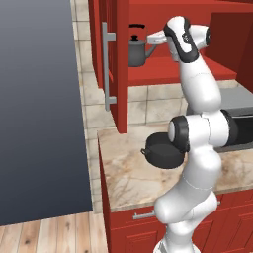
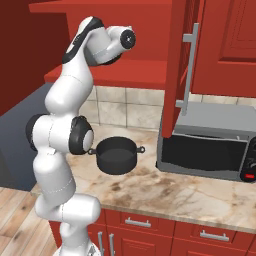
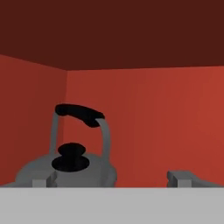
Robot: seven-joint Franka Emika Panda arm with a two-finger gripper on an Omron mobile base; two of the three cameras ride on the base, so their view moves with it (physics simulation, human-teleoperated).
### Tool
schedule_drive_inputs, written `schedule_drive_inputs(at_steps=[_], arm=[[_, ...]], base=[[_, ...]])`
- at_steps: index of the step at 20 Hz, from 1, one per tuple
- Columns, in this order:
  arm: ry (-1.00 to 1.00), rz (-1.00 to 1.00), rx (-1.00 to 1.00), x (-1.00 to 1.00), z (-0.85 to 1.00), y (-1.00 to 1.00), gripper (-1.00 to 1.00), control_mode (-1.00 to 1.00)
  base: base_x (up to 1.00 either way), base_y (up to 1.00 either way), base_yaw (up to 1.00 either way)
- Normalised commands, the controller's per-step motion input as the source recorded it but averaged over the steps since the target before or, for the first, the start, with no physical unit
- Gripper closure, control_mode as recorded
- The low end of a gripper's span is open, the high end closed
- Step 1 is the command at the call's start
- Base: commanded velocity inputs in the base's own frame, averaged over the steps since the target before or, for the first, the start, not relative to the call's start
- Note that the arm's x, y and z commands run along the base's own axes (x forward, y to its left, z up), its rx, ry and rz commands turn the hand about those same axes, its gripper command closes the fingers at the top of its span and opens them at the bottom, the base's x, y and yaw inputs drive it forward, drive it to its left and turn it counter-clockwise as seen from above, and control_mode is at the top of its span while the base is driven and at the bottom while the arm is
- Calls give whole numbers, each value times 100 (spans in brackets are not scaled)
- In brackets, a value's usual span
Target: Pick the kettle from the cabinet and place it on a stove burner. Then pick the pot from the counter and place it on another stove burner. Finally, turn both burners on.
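Kettle [image 1: 137, 49] seen on the red shelf inside the open cabinet [image 1: 118, 74], upright, spout toward the arm. Gripper [image 3: 113, 179] held level before it, jaws spread wide, nothing grasped; kettle sits off toward one fingertip, not centred. Pot [image 2: 116, 155] left on the counter [image 2: 165, 195], untouched. Kettle judged rigid, light if empty, smooth-sided (likely slippery on the body). The arched black handle [image 3: 81, 114] is judged the best hold, taken at its top.
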Motion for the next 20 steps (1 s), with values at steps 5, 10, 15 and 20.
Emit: schedule_drive_inputs(at_steps=[5,10,15,20], arm=[[0,3,0,6,0,31,-100,-100],[0,3,0,3,0,7,-100,-100],[-3,5,0,0,0,-4,-100,-100],[-4,6,0,0,0,-8,-100,-100]], base=[[0,0,0],[0,0,0],[0,0,0],[0,0,0]])
